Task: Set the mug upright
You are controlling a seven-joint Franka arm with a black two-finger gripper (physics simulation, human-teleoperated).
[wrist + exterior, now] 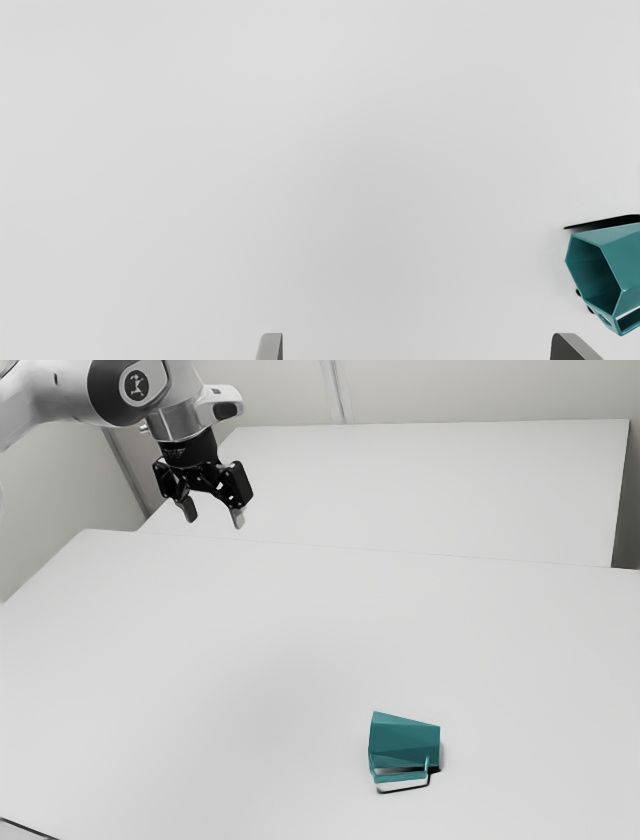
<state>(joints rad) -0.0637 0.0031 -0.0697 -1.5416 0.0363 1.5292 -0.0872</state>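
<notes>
Teal mug is lying on its side on white worktop; the fingers stand apart.

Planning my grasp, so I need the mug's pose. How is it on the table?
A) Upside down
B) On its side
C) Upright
B: the teal mug lies with its wall along the table, its open mouth facing sideways.
</notes>
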